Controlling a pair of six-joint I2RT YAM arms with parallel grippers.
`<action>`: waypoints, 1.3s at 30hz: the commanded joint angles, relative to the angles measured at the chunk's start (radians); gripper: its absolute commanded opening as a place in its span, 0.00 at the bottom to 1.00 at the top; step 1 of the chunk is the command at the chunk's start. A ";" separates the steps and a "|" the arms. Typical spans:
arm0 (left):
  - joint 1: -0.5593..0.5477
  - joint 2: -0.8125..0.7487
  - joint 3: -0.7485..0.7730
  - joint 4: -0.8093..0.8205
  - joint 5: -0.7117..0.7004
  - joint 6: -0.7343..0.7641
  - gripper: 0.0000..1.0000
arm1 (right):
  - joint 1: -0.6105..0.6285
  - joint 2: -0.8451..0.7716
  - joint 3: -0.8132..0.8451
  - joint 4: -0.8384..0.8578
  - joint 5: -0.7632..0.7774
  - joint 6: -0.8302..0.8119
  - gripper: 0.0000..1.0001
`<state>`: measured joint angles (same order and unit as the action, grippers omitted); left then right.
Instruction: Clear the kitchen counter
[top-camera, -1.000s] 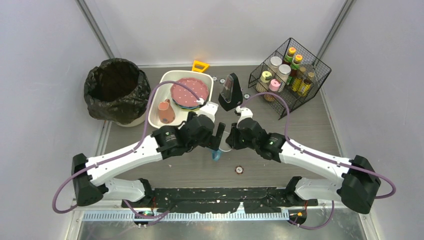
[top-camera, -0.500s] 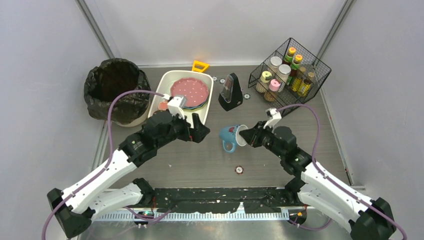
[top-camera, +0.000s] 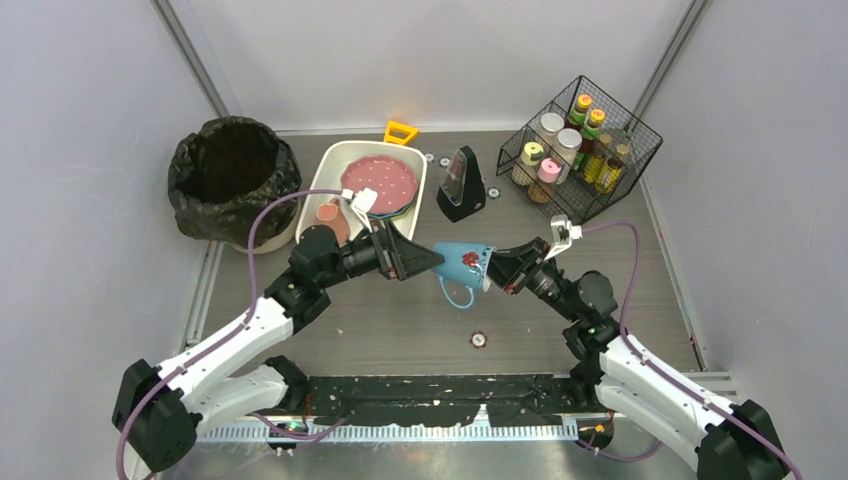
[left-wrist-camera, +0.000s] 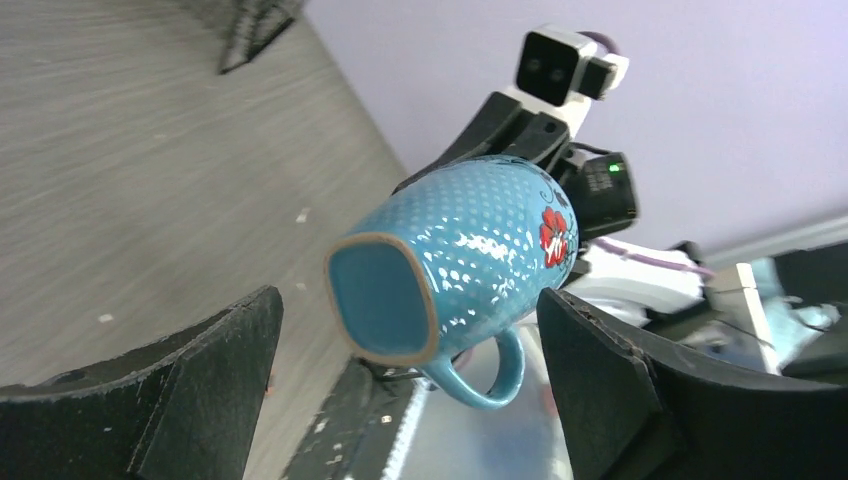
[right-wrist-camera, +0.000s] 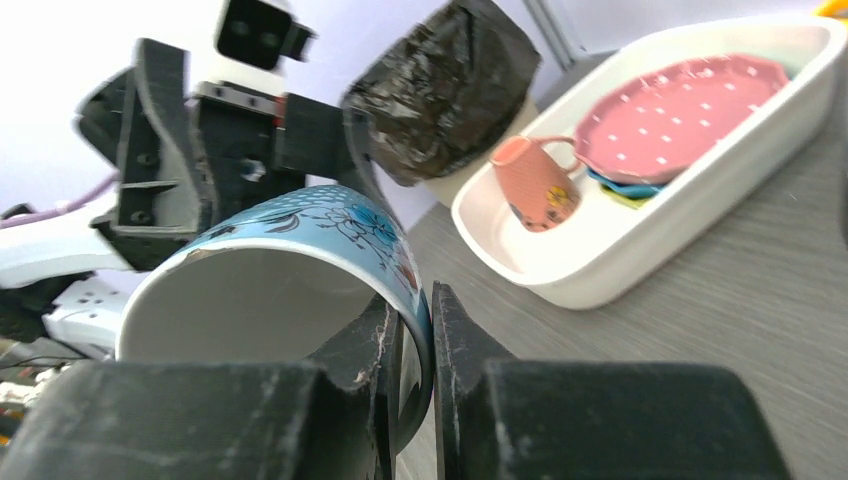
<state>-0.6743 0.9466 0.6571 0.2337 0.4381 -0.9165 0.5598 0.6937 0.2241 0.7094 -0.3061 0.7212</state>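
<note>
A blue dotted mug (top-camera: 462, 266) with a red flower hangs on its side in the air above the kitchen counter (top-camera: 380, 330). My right gripper (top-camera: 497, 268) is shut on its rim, one finger inside and one outside (right-wrist-camera: 415, 320). In the right wrist view the mug (right-wrist-camera: 300, 225) fills the lower left. My left gripper (top-camera: 425, 262) is open, its fingers pointing at the mug's base. In the left wrist view the mug (left-wrist-camera: 460, 260) sits just ahead between the wide open fingers (left-wrist-camera: 408, 305), handle down. I see no contact with them.
A white tub (top-camera: 421, 195) at the back left holds a pink plate (top-camera: 378, 180) and a pink mug (top-camera: 330, 218). A black bin bag (top-camera: 230, 180) stands left of it. A black upright object (top-camera: 461, 185) and a wire basket of jars (top-camera: 580, 150) stand behind.
The right gripper has lifted the mug off the counter and turned it on its side. The left gripper drew back to the left, then came in open toward the mug's base.
</note>
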 joint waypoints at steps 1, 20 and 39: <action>0.003 0.063 -0.024 0.389 0.157 -0.208 0.99 | -0.002 0.008 0.022 0.298 -0.061 0.061 0.05; -0.066 0.171 0.061 0.437 0.221 -0.251 0.98 | -0.003 0.060 0.032 0.388 -0.042 0.043 0.05; -0.017 0.024 0.125 0.075 0.124 0.117 0.00 | -0.004 -0.002 0.016 0.199 0.043 -0.073 0.67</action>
<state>-0.7200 1.0672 0.6930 0.4644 0.6209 -1.0019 0.5587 0.7605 0.2241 0.9764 -0.3397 0.7311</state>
